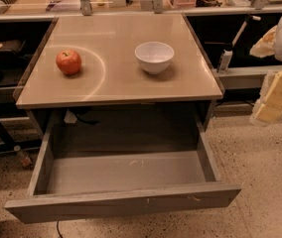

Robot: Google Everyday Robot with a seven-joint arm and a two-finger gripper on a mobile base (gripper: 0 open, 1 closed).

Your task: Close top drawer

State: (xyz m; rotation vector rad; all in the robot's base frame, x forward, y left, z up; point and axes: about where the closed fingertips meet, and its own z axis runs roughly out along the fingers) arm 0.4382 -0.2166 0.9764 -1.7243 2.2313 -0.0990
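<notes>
The top drawer (126, 203) is pulled far out from under the table top, towards me. Its grey inside is empty, and its flat front panel has small pale chip marks right of the middle. My gripper (275, 97) shows as a pale yellowish shape at the right edge of the view. It hangs right of the table, above the floor, apart from the drawer and level with the table's front edge. It holds nothing that I can see.
A red apple (68, 62) and a white bowl (154, 57) sit on the beige table top (116, 83). Dark shelving stands left and right of the table, with a cluttered counter behind. The floor in front is speckled.
</notes>
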